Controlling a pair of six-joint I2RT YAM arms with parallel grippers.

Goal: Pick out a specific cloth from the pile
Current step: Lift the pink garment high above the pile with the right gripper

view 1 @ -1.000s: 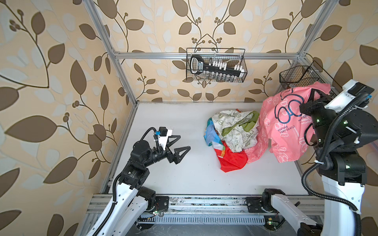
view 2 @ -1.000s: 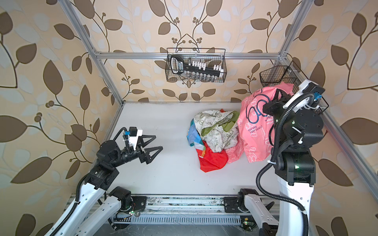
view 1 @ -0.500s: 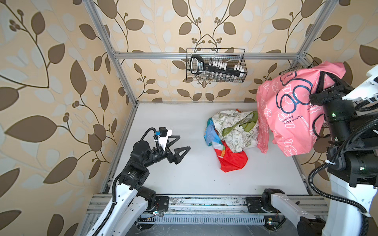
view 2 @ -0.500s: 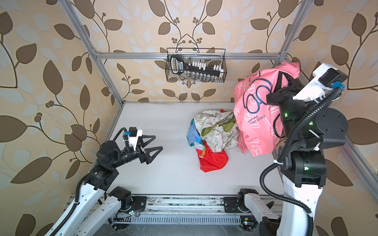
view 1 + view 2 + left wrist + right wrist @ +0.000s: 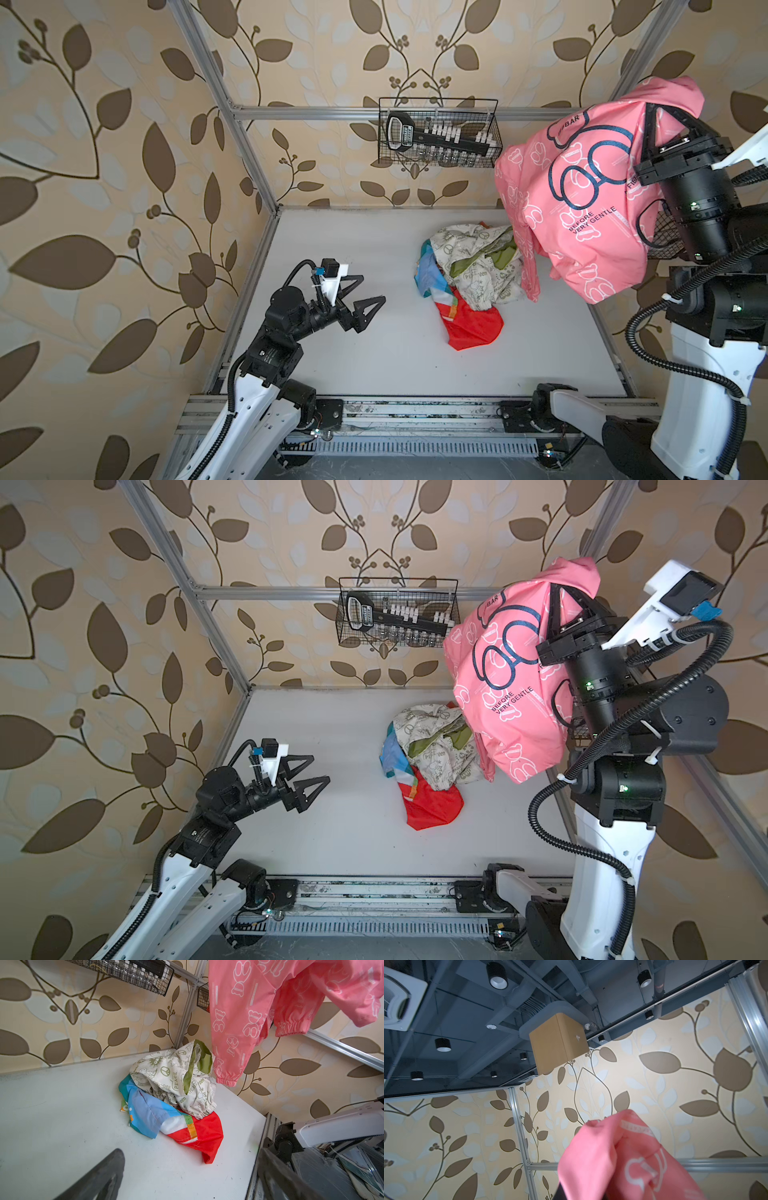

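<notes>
My right gripper [image 5: 660, 120] pinching the cloth [image 5: 582, 208] aloft at two o'clock, seemingly clear of the pile [image 5: 469, 274], my left gripper [image 5: 361, 299] spread, at eight o'clock.

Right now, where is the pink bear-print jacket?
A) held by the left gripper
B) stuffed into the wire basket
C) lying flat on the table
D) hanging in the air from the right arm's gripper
D: the pink bear-print jacket hangs from the raised right gripper, its cuffs clear of the white table.
</notes>
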